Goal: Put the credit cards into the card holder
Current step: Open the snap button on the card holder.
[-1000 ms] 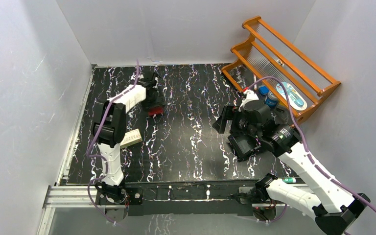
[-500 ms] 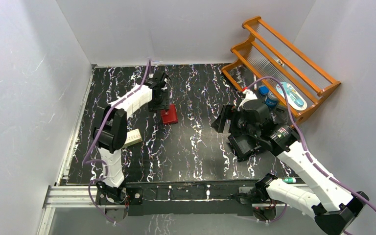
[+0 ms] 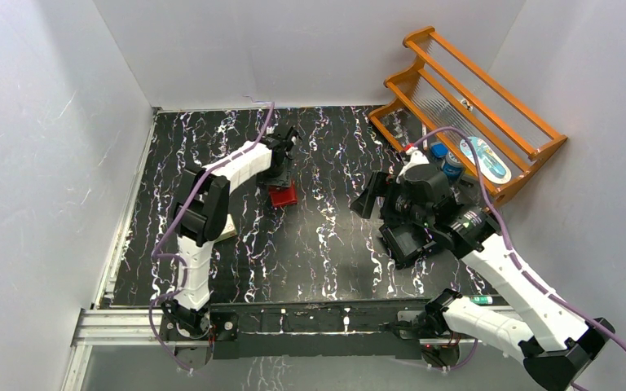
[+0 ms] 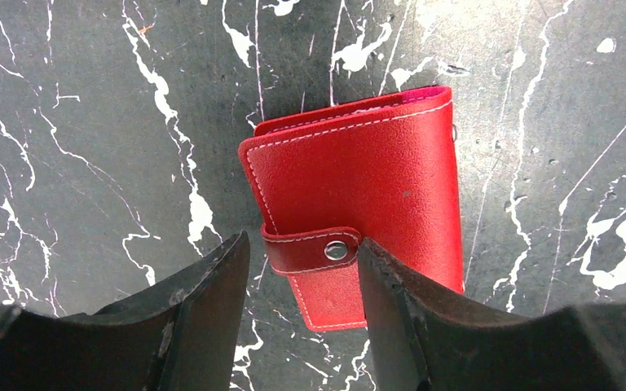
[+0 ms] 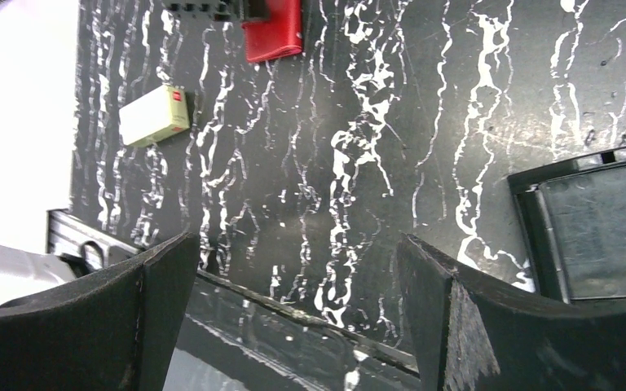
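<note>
Top external, card holder (image 3: 283, 196): red, closed, lying on the table (image 3: 318, 261) toward its far edge, a little left of the middle.
Top external, left claw (image 3: 280, 175): pointed down over the holder's far end.
Top external, right claw (image 3: 372, 197): held above the table's right half, well apart from the holder.
Top external, black box (image 3: 403, 243): open-topped, under the right arm near the right edge.
Top external, orange rack (image 3: 489, 106): far right corner.
Left wrist, card holder: flat on the table, snap strap (image 4: 314, 249) fastened.
Left wrist, left claw: roughly half open. The fingers (image 4: 204, 318) straddle the strap end. A sliver of table shows between one finger and the holder's edge, and the other finger overlaps the cover. Nothing looks gripped.
Right wrist, right claw: fingers spread wide with only table between them, holding nothing.
Right wrist, card holder: at the top edge of the view.
Right wrist, cream box (image 5: 155, 116): on the table apart from the holder, nearer the front edge.
</note>
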Motion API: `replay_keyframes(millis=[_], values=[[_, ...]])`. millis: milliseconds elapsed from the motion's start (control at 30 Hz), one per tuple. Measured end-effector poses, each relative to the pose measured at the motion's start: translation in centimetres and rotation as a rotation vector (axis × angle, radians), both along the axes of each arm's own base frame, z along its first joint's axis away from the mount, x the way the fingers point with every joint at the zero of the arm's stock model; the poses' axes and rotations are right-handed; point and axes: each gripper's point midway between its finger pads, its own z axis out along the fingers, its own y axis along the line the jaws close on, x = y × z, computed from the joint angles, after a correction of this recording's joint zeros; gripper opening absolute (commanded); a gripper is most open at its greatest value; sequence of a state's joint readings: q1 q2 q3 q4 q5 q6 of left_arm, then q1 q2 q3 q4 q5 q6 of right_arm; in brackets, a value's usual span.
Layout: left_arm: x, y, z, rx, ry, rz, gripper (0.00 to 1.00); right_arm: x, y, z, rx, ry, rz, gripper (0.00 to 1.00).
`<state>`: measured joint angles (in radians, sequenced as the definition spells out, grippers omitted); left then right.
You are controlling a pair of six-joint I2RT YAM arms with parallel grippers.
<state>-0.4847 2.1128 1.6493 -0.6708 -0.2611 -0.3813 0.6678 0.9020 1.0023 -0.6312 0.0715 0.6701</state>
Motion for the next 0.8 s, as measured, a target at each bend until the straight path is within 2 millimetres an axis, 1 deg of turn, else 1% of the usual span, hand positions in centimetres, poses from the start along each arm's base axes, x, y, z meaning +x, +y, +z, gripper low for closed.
replay_keyframes(millis=[67,167,267,367,433,467,633,700,800], values=[[0.0,-0.1,-0.1,0.018,-0.005,-0.008,0.5,0.0,0.2,0.7,0.024,0.017,-0.014,0.98],[0.0,-0.2,-0.1,0.048,-0.019,-0.017,0.46,0.1,0.9,2.7,0.091,0.02,-0.031,0.98],[-0.1,-0.4,0.0,0.074,-0.034,-0.027,0.31,-0.1,1.4,4.5,0.159,0.033,-0.044,0.98],[-0.4,-0.8,-0.3,0.086,-0.041,-0.038,0.1,-0.6,2.2,6.4,0.24,0.06,-0.042,0.98],[-0.5,-1.0,-0.4,0.095,-0.046,-0.049,0.02,-1.0,2.7,7.1,0.284,0.087,-0.031,0.98],[-0.6,-1.1,-0.5,0.101,-0.051,-0.056,0.0,-1.3,3.0,7.4,0.305,0.107,-0.023,0.98],[-0.9,-1.3,-0.4,0.077,-0.056,-0.067,0.0,-2.6,4.2,7.7,0.378,0.204,0.014,0.98],[-1.1,-1.5,-0.4,0.051,-0.047,-0.07,0.0,-2.8,4.4,7.8,0.39,0.221,0.017,0.98],[-2.0,-2.0,-0.3,-0.011,-0.015,-0.076,0.0,-2.7,4.6,7.9,0.39,0.232,0.016,0.99]])
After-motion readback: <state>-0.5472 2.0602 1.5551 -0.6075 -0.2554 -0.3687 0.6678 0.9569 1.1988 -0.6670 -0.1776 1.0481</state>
